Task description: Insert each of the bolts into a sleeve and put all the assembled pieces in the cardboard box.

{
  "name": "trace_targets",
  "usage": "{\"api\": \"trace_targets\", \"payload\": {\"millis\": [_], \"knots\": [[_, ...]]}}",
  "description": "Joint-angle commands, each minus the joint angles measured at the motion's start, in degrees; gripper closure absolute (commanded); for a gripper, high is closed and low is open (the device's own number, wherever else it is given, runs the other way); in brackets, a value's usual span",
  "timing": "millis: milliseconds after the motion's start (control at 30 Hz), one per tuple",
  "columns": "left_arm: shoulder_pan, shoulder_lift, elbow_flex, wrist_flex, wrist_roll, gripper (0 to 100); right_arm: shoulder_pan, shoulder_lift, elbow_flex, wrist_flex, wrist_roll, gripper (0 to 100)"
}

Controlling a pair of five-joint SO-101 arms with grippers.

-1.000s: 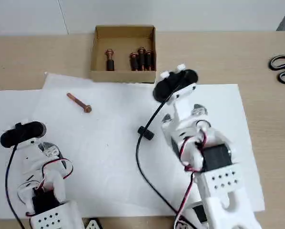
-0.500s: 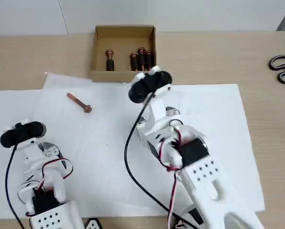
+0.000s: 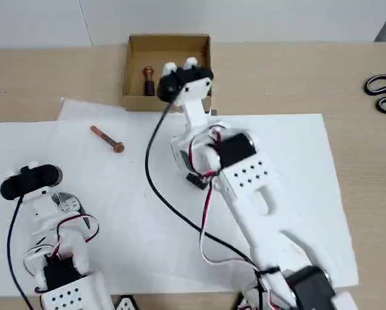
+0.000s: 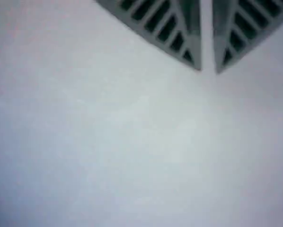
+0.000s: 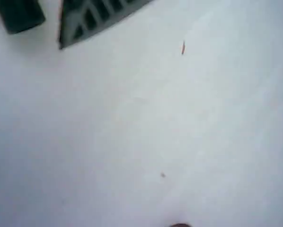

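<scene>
Bolt (image 3: 108,139), coppery, slim, wide-headed, loose on white paper (image 3: 115,213), well apart from black cylindrical sleeve (image 3: 196,180) half under right arm (image 3: 235,165); cardboard box (image 3: 169,40) beyond holds assembled pieces (image 3: 148,79). Sleeve likely next: grip its round side squarely, mid-length, lest it roll. Left wrist view: left gripper (image 4: 207,67), ribbed, closed to thin slit, empty, over smooth paper. Right wrist view: right gripper (image 5: 84,21), opening cannot be told.
</scene>
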Motion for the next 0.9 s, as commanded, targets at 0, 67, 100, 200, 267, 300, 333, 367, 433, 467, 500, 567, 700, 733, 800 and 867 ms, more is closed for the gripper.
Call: {"api": "trace_targets", "payload": {"millis": [0,67,100,200,267,300,333,367,433,467,500,567,700,733,800,867], "knots": [[0.1,-0.5,-0.3,-1.5,0.0,100,0.0,1.5,-6.4,2.2,-0.6,71.2],[0.2,-0.5,-0.3,-1.5,-0.1,100,-0.1,2.7,-7.2,3.2,-0.6,71.2],[0.2,-0.5,-0.3,-1.5,-0.1,100,-0.1,3.4,-7.3,3.5,-0.6,71.2],[0.2,-0.5,-0.3,-1.5,-0.1,100,-0.5,5.8,-7.6,4.6,-0.6,71.2],[0.2,-0.5,-0.3,-1.5,-0.1,100,-1.4,6.7,-7.6,5.9,-0.6,71.2],[0.2,-0.5,-0.3,-1.5,-0.1,100,-1.8,7.1,-7.6,6.8,-0.6,71.2],[0.2,-0.5,-0.3,-1.5,-0.1,100,-2.2,7.4,-7.6,7.6,-0.6,71.2],[0.2,-0.5,-0.3,-1.5,-0.1,100,-2.4,7.8,-7.6,8.4,-0.6,71.2],[0.2,-0.5,-0.3,-1.5,-0.1,100,-2.5,8.0,-7.6,9.5,-0.6,71.2],[0.2,-0.5,-0.3,-1.5,-0.1,100,-2.5,8.0,-7.3,9.8,-0.6,71.2],[0.2,-0.5,-0.3,-1.5,-0.1,100,-2.5,8.0,-7.2,10.2,-0.6,71.2],[0.2,-0.5,-0.3,-1.5,-0.1,100,-2.5,8.8,-7.2,11.1,-0.6,71.2],[0.2,-0.5,-0.3,-1.5,-0.1,100,-2.3,12.2,-7.3,11.7,-0.6,71.2],[0.2,-0.5,-0.3,-1.5,-0.1,100,-2.3,12.9,-7.3,11.7,-0.6,71.2],[0.2,-0.5,-0.3,-1.5,-0.1,100,-2.3,14.2,-7.3,11.6,-0.6,71.2],[0.2,-0.5,-0.3,-1.5,-0.1,100,-2.4,15.3,-7.3,11.6,-0.5,71.2]]}}
